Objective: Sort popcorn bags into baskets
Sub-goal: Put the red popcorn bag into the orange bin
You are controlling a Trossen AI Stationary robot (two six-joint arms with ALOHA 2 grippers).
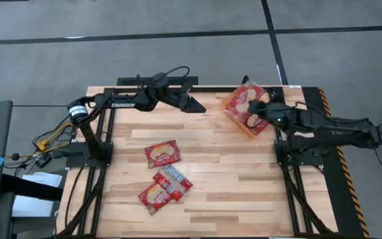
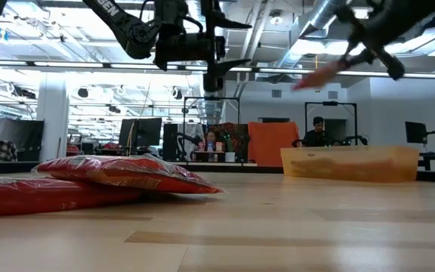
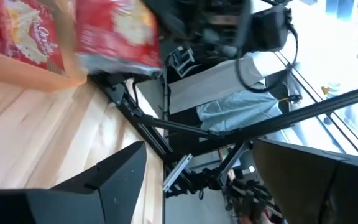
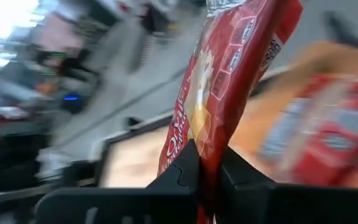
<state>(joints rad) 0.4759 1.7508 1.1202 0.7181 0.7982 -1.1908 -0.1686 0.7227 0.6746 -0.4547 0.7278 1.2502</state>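
Note:
My right gripper is shut on a red popcorn bag over the orange basket at the table's far right. At least two bags lie inside the basket. Three more bags lie flat on the wooden table: one in the middle, and two overlapping near the front. My left gripper stands open near the far edge, left of the basket, with nothing between its fingers. My right gripper pinches one edge of the popcorn bag between its two fingers. The bag reaches out past the fingertips. It is lifted clear and hangs tilted above the basket.
Black frame rails run along the table's left and right sides. The wood between the loose bags and the basket is bare. People sit at desks in the room beyond the far edge.

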